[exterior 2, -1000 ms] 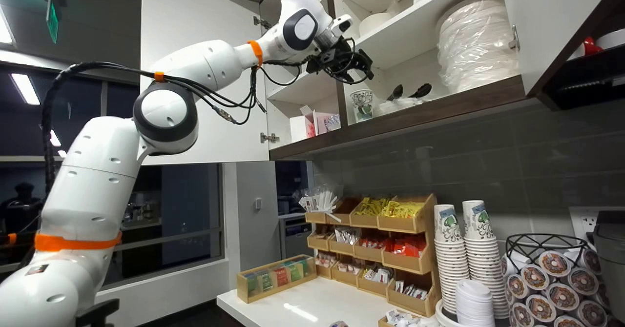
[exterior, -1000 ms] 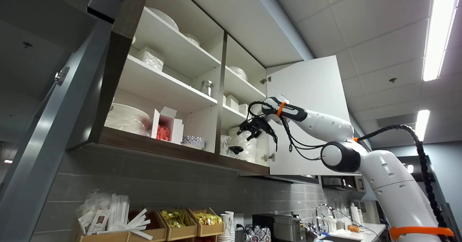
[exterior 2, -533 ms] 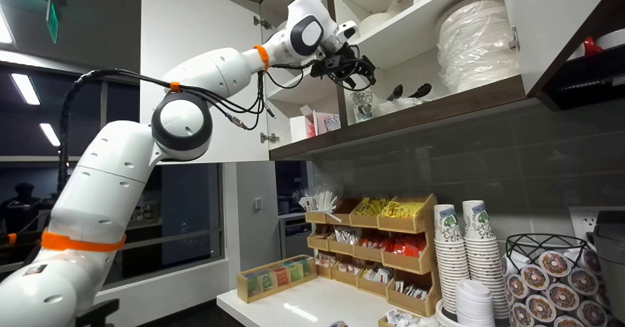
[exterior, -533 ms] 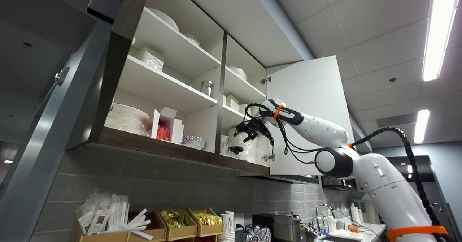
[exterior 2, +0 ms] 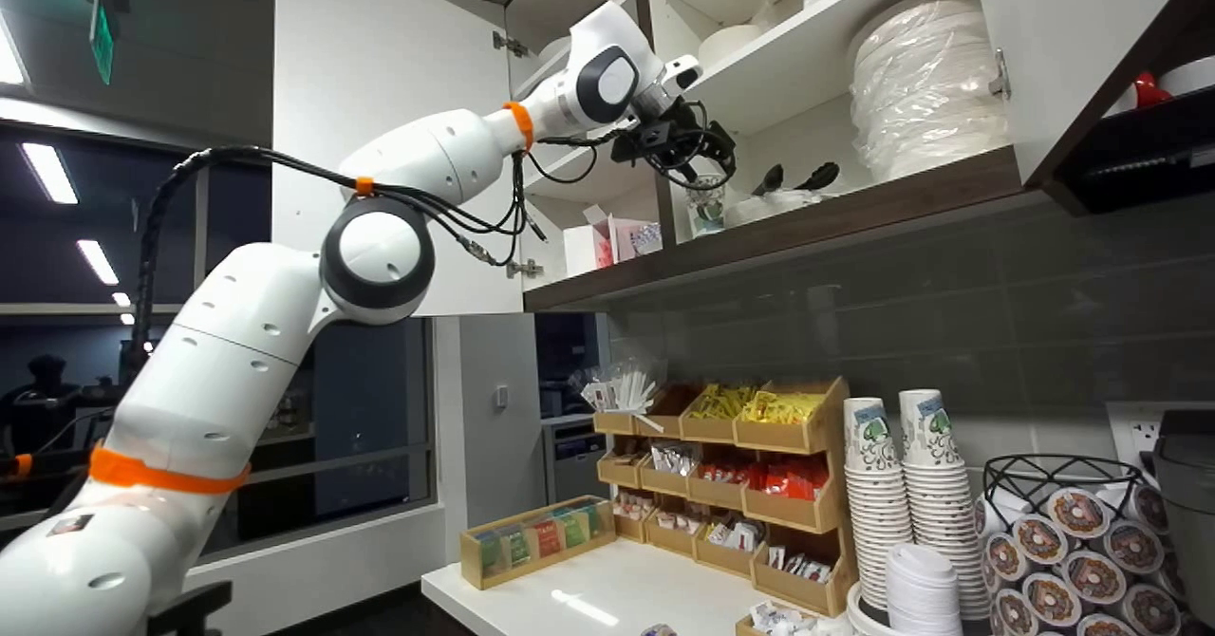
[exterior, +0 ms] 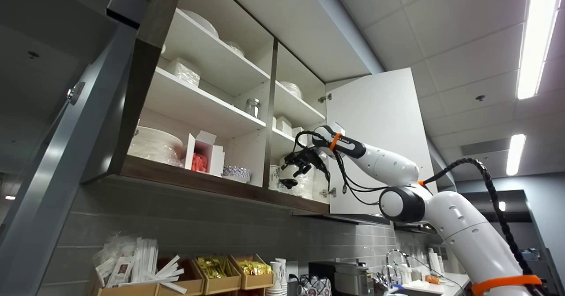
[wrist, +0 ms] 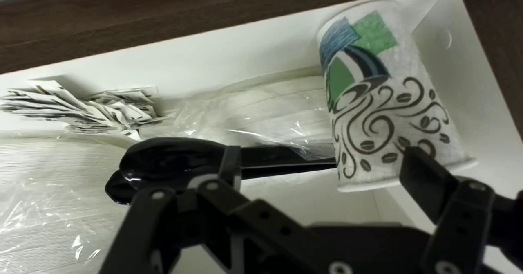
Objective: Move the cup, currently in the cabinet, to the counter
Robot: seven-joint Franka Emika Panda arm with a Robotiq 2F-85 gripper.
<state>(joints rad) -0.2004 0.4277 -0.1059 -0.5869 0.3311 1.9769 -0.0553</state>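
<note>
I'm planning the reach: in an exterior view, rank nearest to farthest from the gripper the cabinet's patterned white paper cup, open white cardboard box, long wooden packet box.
1. Paper cup, right of the dark vertical divider.
2. Cardboard box, left of it.
3. Wooden box, on the white counter below.

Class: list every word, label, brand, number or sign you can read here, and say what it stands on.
No text can be read for certain.
Robot arm: pale lettering, too blurred.
Green sign: slanted away, unreadable.
Coffee pods: print too small.
Green and red packets: labels too small.
Paper slips: marks too blurred.
Cup in the cabinet: pictures only, no words showing.
</note>
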